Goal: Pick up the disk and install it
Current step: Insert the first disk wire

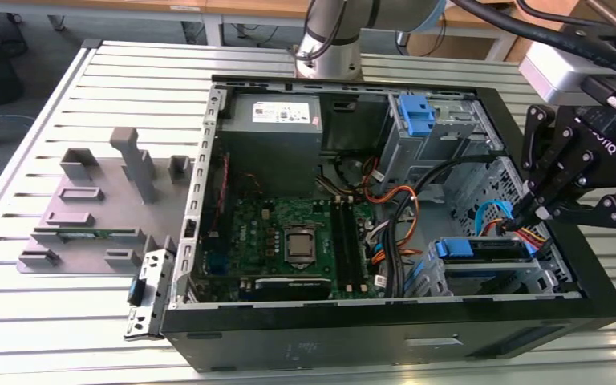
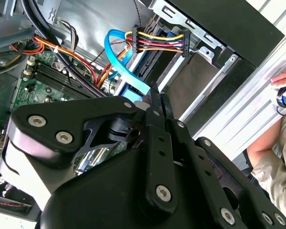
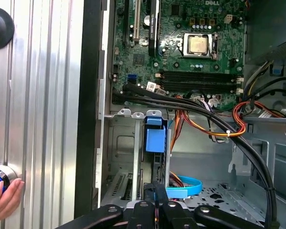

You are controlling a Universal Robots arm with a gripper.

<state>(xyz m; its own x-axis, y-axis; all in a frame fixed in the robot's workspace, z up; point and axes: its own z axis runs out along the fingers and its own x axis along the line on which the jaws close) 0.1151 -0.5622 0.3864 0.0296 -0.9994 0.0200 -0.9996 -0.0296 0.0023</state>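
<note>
The disk (image 1: 486,249) in its blue carrier sits in the drive cage at the case's front corner, on the exterior view's right. In the first wrist view its blue carrier tab (image 3: 156,138) stands in the bay slot. My black gripper (image 1: 524,223) hangs just above that cage, fingers pointing down and nearly closed. In the second wrist view the gripper (image 2: 157,95) tips lie beside a blue data cable (image 2: 126,71), near a connector with coloured wires (image 2: 157,40). In the first wrist view the gripper (image 3: 155,188) is right above the bay. I hold something thin between the fingers.
The open computer case (image 1: 394,333) lies on a slatted metal table (image 1: 73,321). A second blue bracket (image 1: 416,112) sits in the far bay beside the grey power supply (image 1: 276,120). A grey fixture (image 1: 94,200) stands on the exterior view's left. A person's hand (image 3: 5,200) rests by the case.
</note>
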